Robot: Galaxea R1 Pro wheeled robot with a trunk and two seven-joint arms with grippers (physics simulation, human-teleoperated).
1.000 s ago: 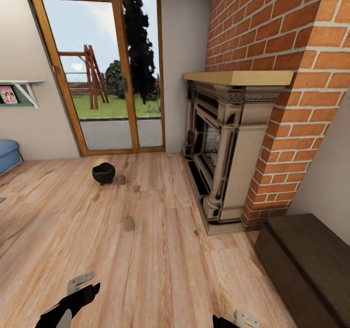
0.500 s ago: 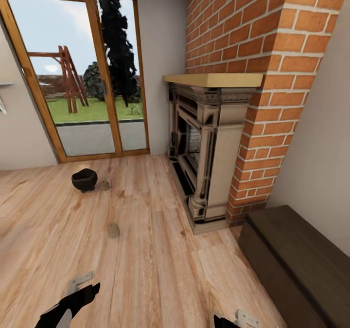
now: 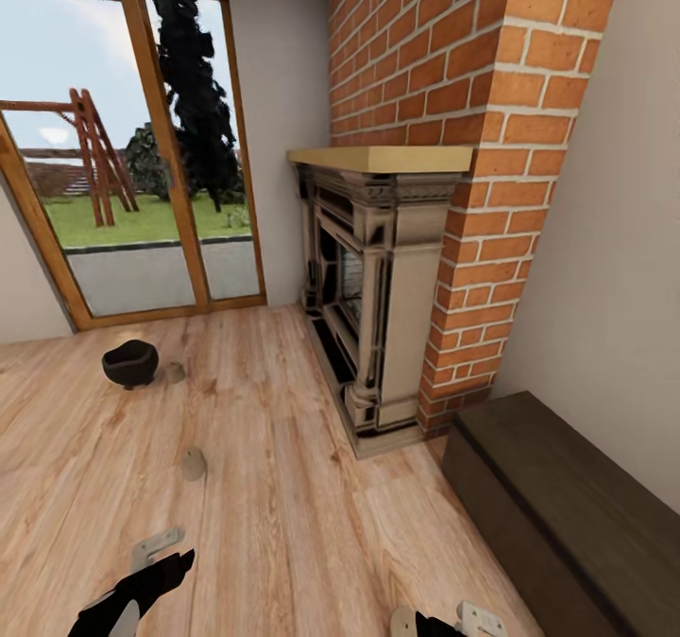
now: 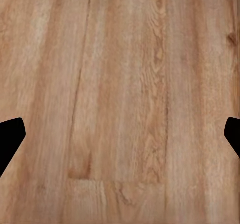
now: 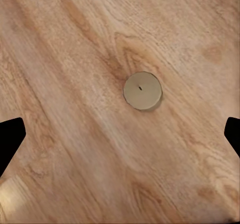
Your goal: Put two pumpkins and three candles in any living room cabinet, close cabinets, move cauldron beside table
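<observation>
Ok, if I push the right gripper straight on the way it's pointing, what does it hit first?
Most likely the candle standing upright on the wood floor: it lies near the middle of the right wrist view, between the open right gripper fingers, with nothing in between. How far away it is is unclear.

The fireplace (image 3: 378, 287), a carved stone surround with a flat pale-wood mantel, stands against a red-brick chimney breast (image 3: 444, 60); plain light walls (image 3: 604, 240) adjoin the brick on both sides; to the left of the fireplace a wood-framed glazed door (image 3: 132, 146) admits daylight and shows grass, a dark tree and a wooden frame outdoors; light wood-plank flooring (image 3: 283, 486) extends from the fireplace base across the room.
</observation>
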